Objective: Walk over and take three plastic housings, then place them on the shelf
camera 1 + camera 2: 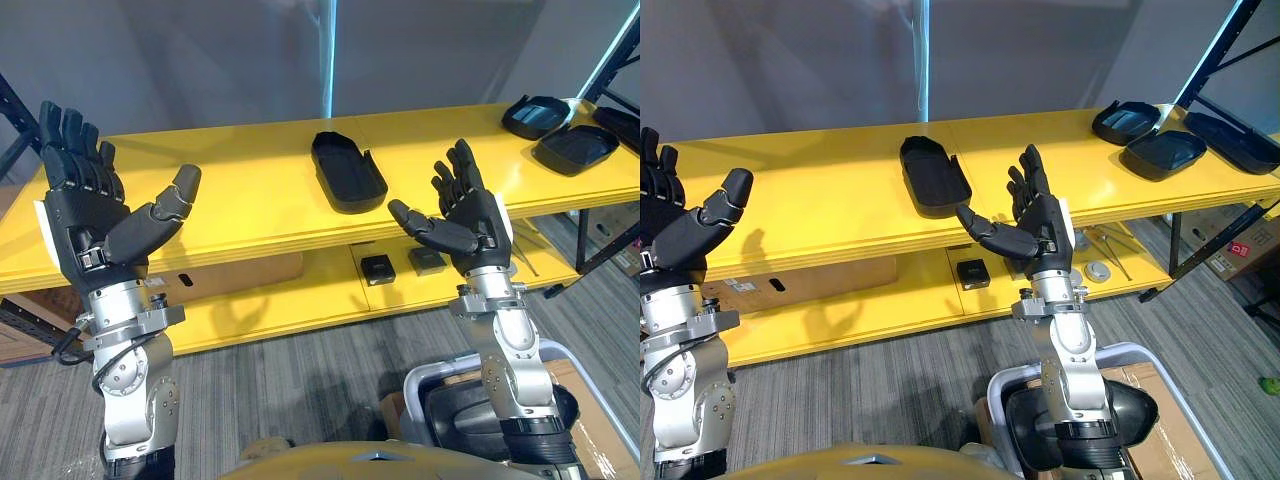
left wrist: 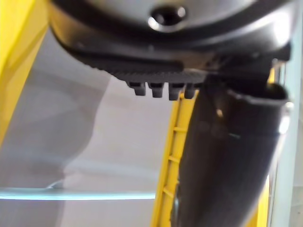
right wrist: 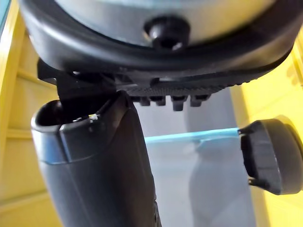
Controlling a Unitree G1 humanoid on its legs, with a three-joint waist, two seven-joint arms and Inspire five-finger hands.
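The robot's left hand (image 1: 85,215) and right hand (image 1: 475,215) are raised before a yellow shelf (image 1: 230,195), fingers spread, holding nothing. One black plastic housing (image 1: 347,170) lies mid-shelf; further housings (image 1: 575,148) sit at its right end.

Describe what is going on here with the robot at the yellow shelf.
The robot faces a yellow shelf with both hands held up, open and empty: the left hand on its left side, the right hand in front of the shelf's edge. One black plastic housing lies in the middle of the top board, apart from both hands. More housings sit at the board's right end.
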